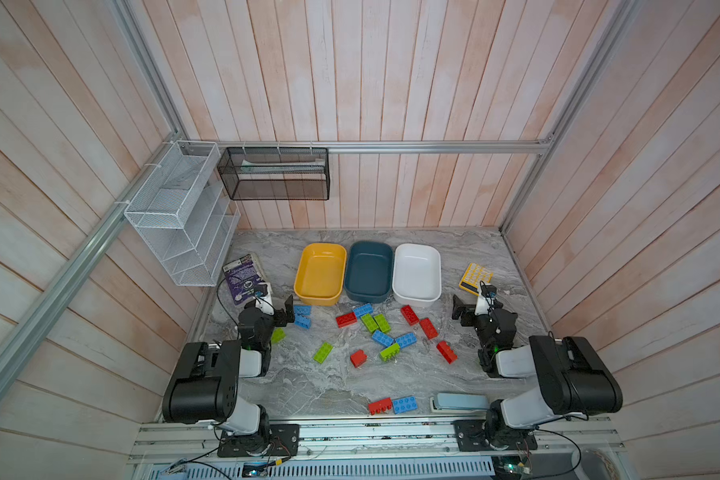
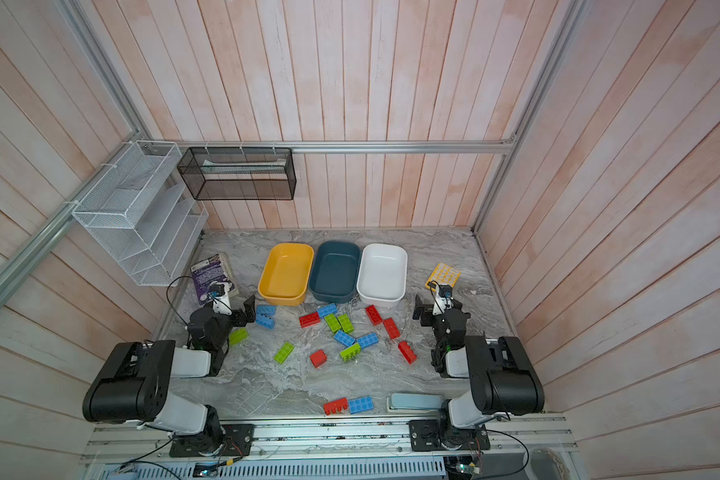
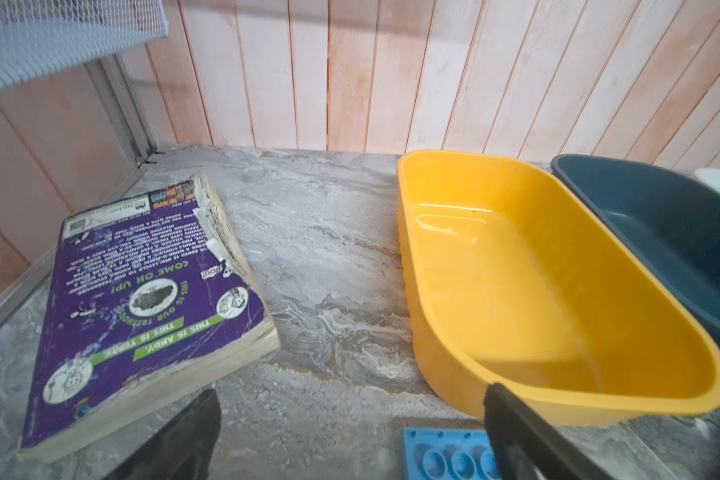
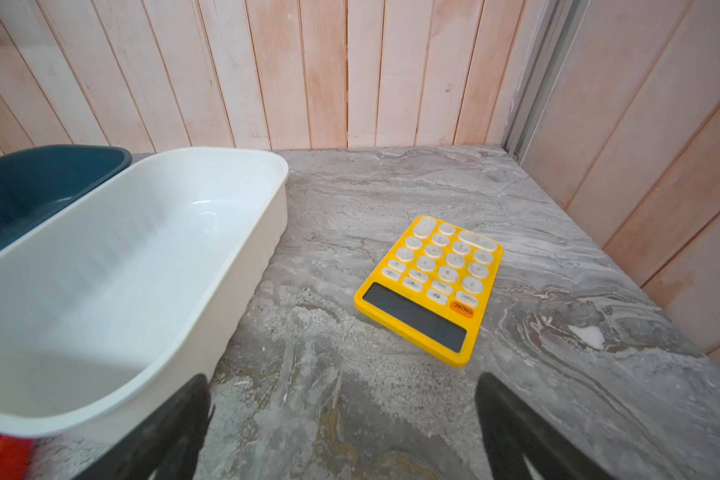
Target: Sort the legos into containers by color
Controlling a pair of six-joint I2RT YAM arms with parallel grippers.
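Red, blue, green legos (image 1: 382, 337) strewn on marble (image 1: 308, 386) nr 3 tubs (image 1: 368, 272).

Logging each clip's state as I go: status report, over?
Left gripper open, empty; right gripper open, empty. Legos all loose on table, containers empty. Book, calculator, stapler at the edges, nothing blocking.

purple book (image 3: 142, 299), yellow calculator (image 4: 429, 286) and pale blue stapler (image 1: 462, 402) lie well apart.

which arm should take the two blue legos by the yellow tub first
Left. The open left pincer sits right beside the blue legos; its wrist view shows one. The right pincer sits far off by the white tub.
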